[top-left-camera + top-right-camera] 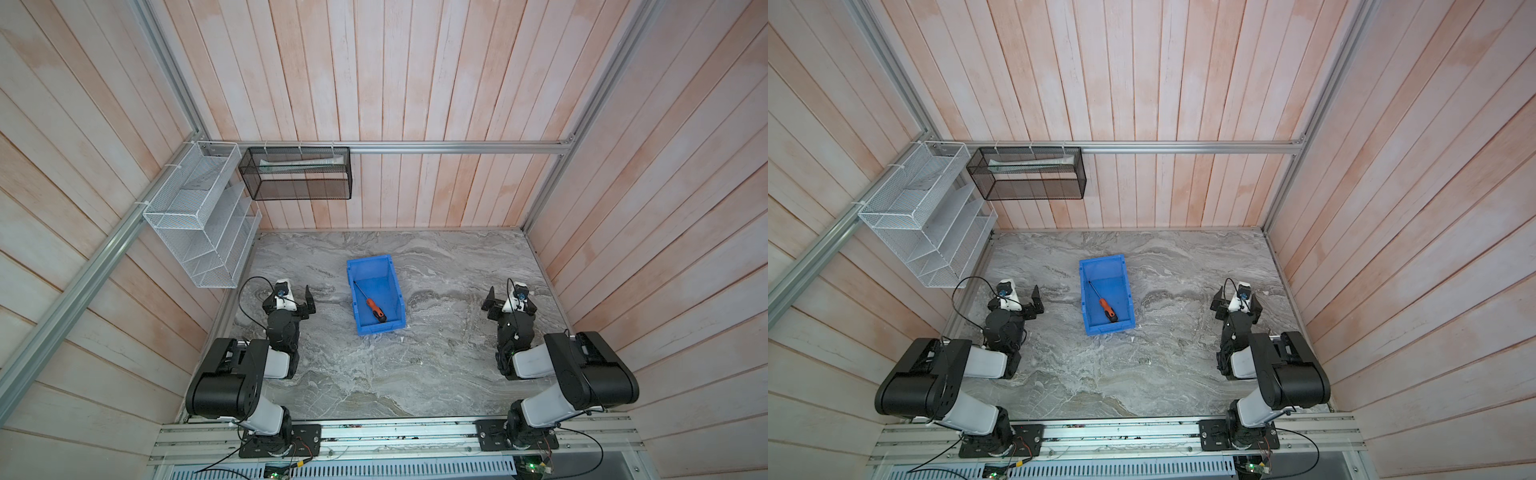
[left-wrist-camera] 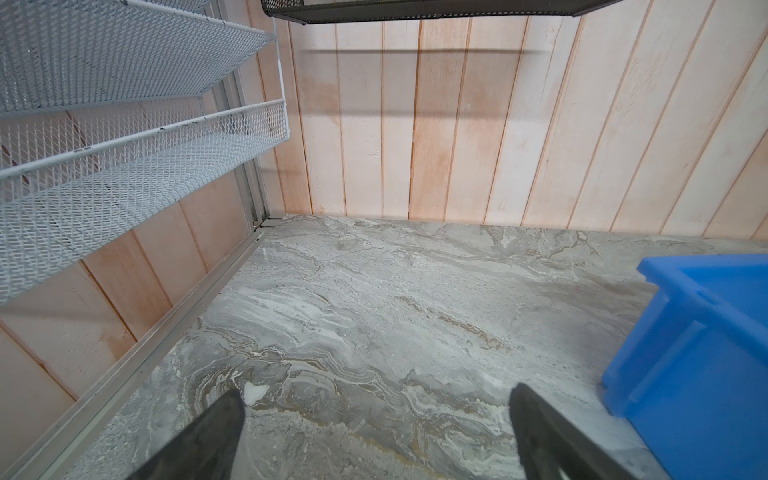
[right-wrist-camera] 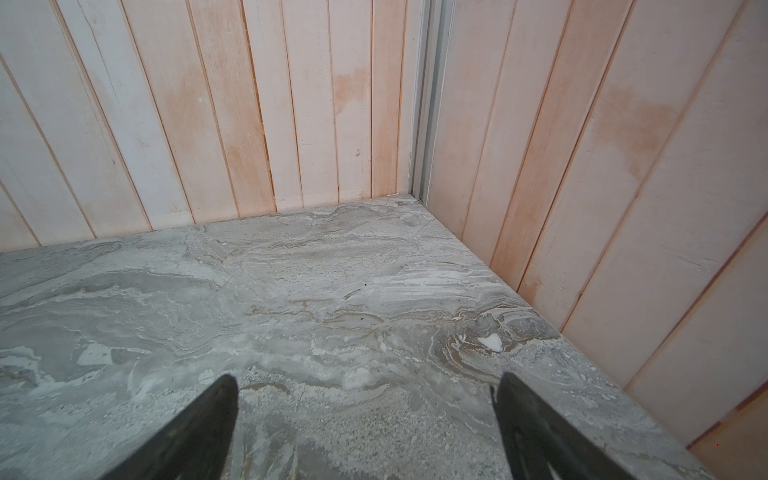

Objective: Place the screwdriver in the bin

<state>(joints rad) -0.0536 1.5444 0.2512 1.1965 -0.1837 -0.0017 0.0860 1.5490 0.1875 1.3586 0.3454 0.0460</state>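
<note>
The screwdriver (image 1: 371,305) lies slanted on the floor of the bin (image 1: 384,282), handle toward the near wall and shaft tip toward the far left. The bin stands mid-table (image 1: 436,365). The left end effector (image 2: 376,392) hangs just left of the bin, spread wide and empty. The right end effector (image 3: 366,377), well apart on the right, is equally wide and empty.
</note>
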